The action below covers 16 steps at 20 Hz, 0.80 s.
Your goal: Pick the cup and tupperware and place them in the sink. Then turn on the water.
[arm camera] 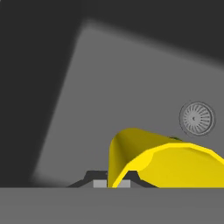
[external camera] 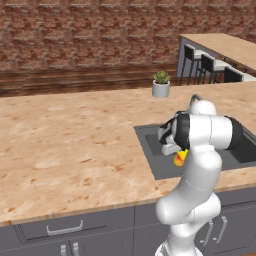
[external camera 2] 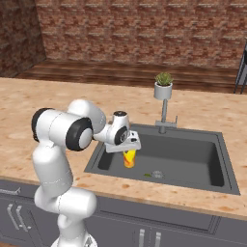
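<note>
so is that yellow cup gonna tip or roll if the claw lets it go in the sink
Likely yes. The cup is small and tapered with a narrow base, so it could topple on landing. It looks rigid and light, and its round body would probably roll on the flat sink floor. The claw holds it above the basin.

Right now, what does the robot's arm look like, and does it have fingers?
The arm is glossy white, built of fat rounded segments with black rings at the joints. It ends in a small white blocky gripper. Its two fingers are small and dark, peeking up in the hand view. No cables can be seen.
</note>
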### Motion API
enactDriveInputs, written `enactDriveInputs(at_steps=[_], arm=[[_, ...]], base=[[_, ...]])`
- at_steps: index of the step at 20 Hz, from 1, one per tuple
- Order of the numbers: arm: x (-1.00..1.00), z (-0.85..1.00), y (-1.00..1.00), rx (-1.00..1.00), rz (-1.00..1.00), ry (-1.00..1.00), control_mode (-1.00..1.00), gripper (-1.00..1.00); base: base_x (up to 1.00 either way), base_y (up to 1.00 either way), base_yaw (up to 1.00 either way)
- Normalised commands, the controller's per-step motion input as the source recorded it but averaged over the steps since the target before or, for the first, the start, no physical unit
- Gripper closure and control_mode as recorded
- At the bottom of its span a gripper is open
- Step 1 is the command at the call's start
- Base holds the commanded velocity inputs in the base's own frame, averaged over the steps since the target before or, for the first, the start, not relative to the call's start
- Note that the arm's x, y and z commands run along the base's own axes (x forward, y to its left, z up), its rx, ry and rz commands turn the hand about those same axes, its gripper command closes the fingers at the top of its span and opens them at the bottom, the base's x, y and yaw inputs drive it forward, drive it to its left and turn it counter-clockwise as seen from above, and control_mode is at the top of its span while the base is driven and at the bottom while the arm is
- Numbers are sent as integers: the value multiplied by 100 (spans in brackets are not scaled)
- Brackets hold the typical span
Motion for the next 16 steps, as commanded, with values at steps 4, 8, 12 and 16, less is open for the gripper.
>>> enactDriveInputs(at_steps=[4,8,12,16], arm=[[18,-36,0,0,0,0,-100,100],[31,-30,-2,0,0,0,-100,100],[37,-25,-4,0,0,0,-100,100],[41,-11,-7,3,0,0,-100,100]], base=[[0,0,0],[0,0,0],[0,0,0],[0,0,0]])
